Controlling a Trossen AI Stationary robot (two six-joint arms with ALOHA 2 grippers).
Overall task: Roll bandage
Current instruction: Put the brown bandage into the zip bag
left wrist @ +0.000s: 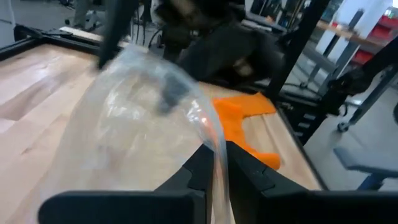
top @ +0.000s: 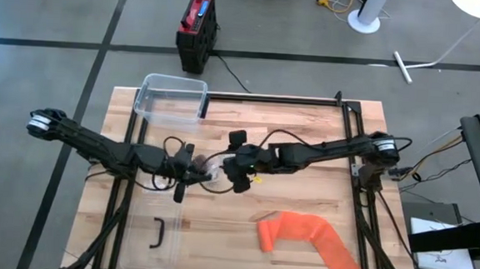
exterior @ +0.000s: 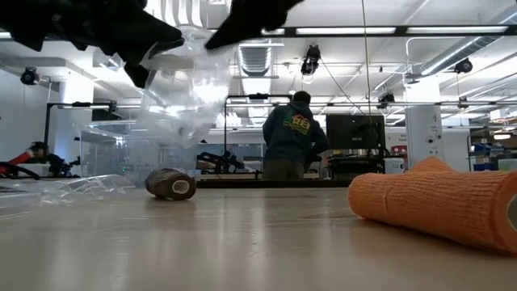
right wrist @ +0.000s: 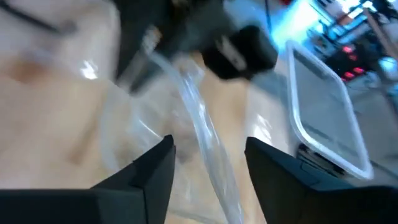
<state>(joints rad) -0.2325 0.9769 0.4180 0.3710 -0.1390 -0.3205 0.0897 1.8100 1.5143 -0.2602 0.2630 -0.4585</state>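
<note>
Two dark jointed arms, silver-ringed shoulder joints, black cables looping near wrists.

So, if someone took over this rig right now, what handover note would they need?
Left gripper: shut on the clear plastic bag, holding it up over mid-table.
Right gripper: open, fingers either side of the bag's edge, not gripping it.
Orange bandage: lying unrolled and loose on the table's near right side, untouched.
A dark rolled bandage lies on the table under the bag.
Clear container sits at the far left.
Done: nothing on the orange bandage that shows.
Left: roll the orange bandage.
</note>
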